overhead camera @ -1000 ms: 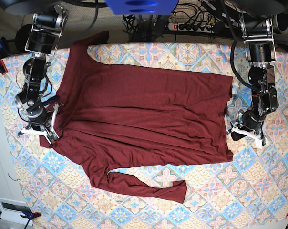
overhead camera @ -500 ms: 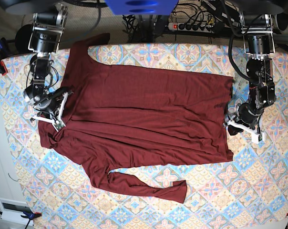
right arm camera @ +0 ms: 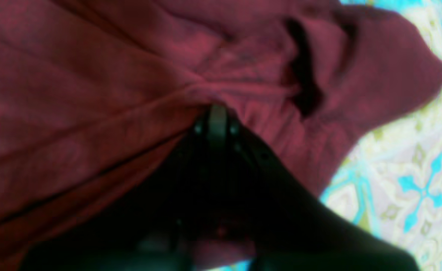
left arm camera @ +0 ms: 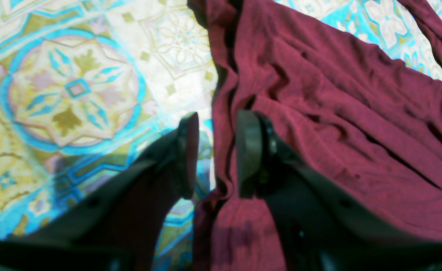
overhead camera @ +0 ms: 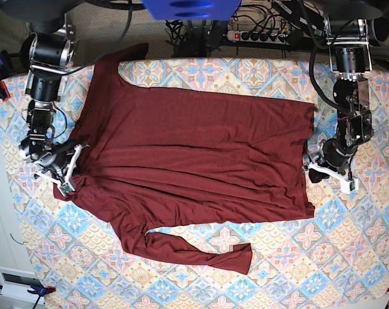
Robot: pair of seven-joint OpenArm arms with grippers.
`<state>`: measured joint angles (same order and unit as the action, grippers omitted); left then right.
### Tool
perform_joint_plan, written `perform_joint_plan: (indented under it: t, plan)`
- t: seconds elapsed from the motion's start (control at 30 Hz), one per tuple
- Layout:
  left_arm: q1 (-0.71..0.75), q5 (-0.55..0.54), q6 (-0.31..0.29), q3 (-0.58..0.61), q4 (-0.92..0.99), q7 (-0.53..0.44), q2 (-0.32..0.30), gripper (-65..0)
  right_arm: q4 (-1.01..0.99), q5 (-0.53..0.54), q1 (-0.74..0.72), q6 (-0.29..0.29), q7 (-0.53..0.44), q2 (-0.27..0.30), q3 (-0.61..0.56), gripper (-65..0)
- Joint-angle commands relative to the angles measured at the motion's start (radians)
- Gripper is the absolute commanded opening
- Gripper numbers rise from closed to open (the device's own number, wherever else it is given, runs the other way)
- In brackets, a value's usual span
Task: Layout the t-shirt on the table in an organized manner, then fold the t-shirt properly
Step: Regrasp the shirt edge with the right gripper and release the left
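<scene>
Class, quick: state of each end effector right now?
Left end effector: open, astride the t-shirt collar end.
Right end effector: shut on the t-shirt.

The table (overhead camera: 278,270), wearing a cloth of pastel blue, pink and cream floral tiles, is filling most of the base view. The shirt (overhead camera: 194,148) is lying on it, spread nearly flat with its hem toward the view's right and its collar end toward the left. One sleeve is reaching up over the far edge at upper left, and the other is trailing across the cloth toward the near side, bending rightward.
</scene>
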<state>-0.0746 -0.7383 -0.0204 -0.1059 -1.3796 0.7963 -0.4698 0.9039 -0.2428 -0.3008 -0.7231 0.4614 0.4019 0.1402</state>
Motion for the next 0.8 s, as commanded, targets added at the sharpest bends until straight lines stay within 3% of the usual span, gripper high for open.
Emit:
perform_joint_plan:
  t: [0.0, 0.27, 0.37, 0.57, 0.77]
  plan:
    - [-0.020, -0.007, -0.005, -0.004, -0.020, -0.021, -0.019, -49.1, -0.024, -0.088, 0.001, 0.025, 0.098, 0.039, 0.005, -65.0]
    - [-0.020, -0.007, -0.005, -0.004, -0.020, -0.021, -0.019, -49.0, -0.167, -0.088, -0.080, 0.025, 0.040, 0.111, 0.005, -65.0]
    - [-0.020, -0.007, -0.005, -0.004, -0.020, -0.021, -0.019, -49.0, -0.199, -0.088, -0.102, 0.107, 0.006, 0.130, -0.001, -65.0]
    - [-0.018, -0.007, -0.011, 0.025, -0.022, -0.001, -0.022, -48.9, -0.220, -0.089, -0.143, 0.113, -0.008, 0.134, 0.003, -65.0]
    - [0.020, -0.007, -0.138, 0.117, -0.168, 0.117, -0.024, -48.8, -0.078, -0.086, -0.119, 0.113, 0.001, 0.134, 0.006, -65.0]
